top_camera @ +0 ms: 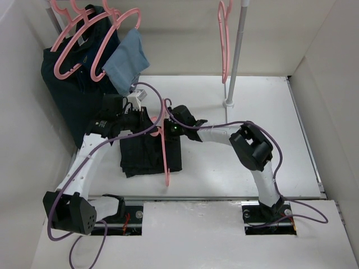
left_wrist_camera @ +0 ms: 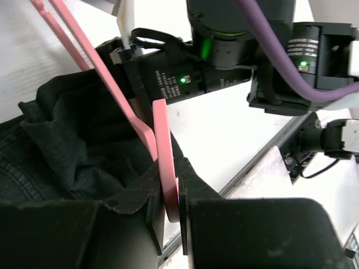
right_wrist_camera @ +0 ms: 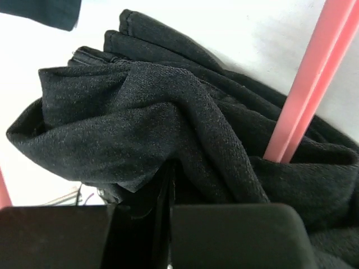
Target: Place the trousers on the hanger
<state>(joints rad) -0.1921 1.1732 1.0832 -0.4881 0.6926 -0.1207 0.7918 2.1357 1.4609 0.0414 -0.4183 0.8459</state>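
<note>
From above, the trousers (top_camera: 143, 157) lie as a folded black heap on the worktop (top_camera: 235, 162), approx. mid-table, just ahead of both arms. The hanger (top_camera: 165, 158) lies across the heap's right side, one pink bar running front to back. Its far end runs up between the arms, where we can see the curl of the hook. Both claws are lost among dark wrist parts in that view, so we go by the wrist cams.

Left claw (left_wrist_camera: 168, 193): clenched on the hanger, the pink bar pinched between its fingers (left_wrist_camera: 134, 196), w/ a second pink bar slanting up and out of frame at top left. Bunched trouser fabric sits just beside the grip.

Right claw (right_wrist_camera: 168, 224): jaws nearly together. It looks to be gripping a fold of the trousers, though the pinch point itself is in shadow. A pink bar rises from the fabric at right, cut off at the top edge.

Back left, a navy garment (top_camera: 73, 95) and a blue cloth (top_camera: 128, 61) hang, partly cut off by the frame.
</note>
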